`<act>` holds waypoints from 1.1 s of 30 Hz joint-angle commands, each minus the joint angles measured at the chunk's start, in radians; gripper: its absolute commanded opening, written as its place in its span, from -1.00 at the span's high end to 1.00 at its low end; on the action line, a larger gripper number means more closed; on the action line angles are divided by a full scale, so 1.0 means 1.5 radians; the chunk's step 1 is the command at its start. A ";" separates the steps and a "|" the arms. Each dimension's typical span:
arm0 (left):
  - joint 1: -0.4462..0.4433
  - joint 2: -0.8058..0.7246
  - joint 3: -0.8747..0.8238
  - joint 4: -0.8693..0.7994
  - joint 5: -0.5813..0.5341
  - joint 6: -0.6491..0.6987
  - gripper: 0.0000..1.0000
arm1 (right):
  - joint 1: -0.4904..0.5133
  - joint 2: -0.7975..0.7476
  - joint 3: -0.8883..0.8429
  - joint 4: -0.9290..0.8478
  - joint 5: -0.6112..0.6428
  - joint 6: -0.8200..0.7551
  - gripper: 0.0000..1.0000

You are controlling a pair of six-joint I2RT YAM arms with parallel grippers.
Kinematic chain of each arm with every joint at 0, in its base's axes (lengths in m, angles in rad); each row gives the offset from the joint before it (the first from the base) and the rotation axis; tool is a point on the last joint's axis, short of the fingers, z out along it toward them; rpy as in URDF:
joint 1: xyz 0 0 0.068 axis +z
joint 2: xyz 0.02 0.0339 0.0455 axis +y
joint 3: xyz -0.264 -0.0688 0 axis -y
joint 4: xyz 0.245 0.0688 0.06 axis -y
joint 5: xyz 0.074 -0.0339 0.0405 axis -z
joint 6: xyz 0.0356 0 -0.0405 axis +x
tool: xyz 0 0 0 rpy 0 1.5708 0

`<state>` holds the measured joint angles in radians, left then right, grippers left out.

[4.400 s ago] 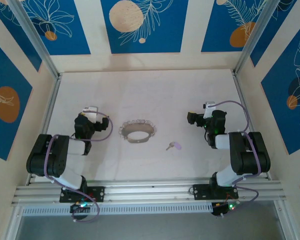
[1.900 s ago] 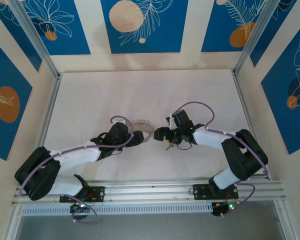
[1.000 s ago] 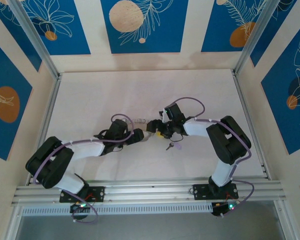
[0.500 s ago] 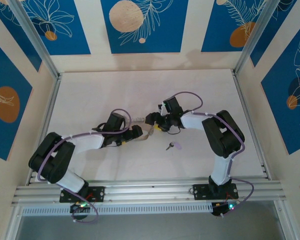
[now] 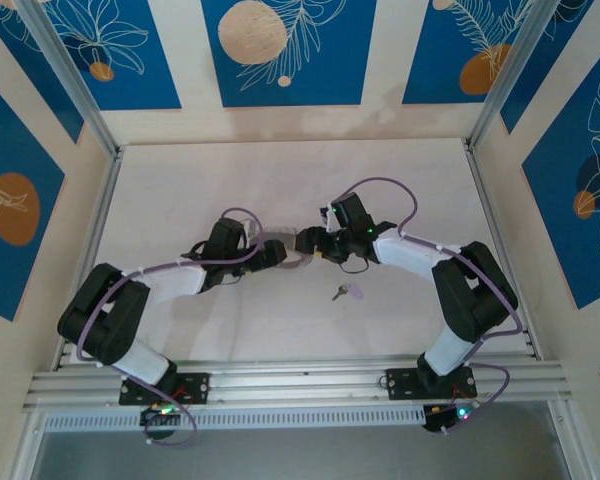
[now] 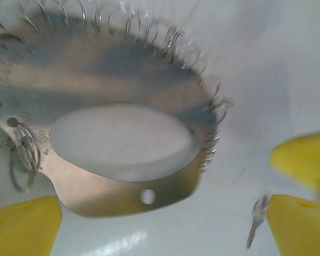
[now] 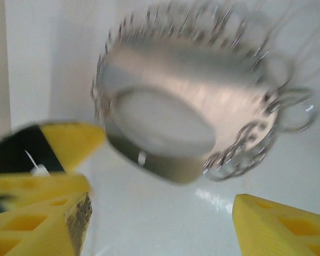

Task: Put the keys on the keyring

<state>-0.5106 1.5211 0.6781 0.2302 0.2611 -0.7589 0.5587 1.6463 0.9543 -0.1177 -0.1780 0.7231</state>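
Note:
The keyring (image 5: 293,261) lies on the white table between my two grippers. In the left wrist view the keyring (image 6: 122,144) is a flat silvery loop with an oval hole and a coiled wire edge. My left gripper (image 5: 271,256) is open just left of it, and its yellow fingers (image 6: 21,224) stand short of the ring's near rim. My right gripper (image 5: 309,243) is open at the ring's right side; the keyring (image 7: 186,122) sits ahead of its fingers (image 7: 282,224). The key (image 5: 348,292), silver with a lilac head, lies apart on the table, and the key (image 6: 255,220) looks blurred.
Small wire rings (image 7: 240,152) hang on the keyring's edge. Each wrist view catches a yellow finger of the other gripper (image 7: 69,141) close by. Aluminium rails (image 5: 300,380) run along the table's near edge, with patterned walls on the other three sides.
Both arms have swung in from the table's sides and closed in on the keyring from left and right. The key has stayed where it lay.

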 commanded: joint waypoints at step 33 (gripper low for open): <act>0.009 -0.061 -0.032 0.111 -0.060 0.006 -0.99 | -0.024 0.117 0.055 -0.028 -0.019 -0.056 0.12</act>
<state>-0.5049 1.4246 0.6201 0.3542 0.1535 -0.7452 0.5232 1.7981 1.0016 -0.1505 -0.1757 0.6529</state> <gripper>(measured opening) 0.993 0.444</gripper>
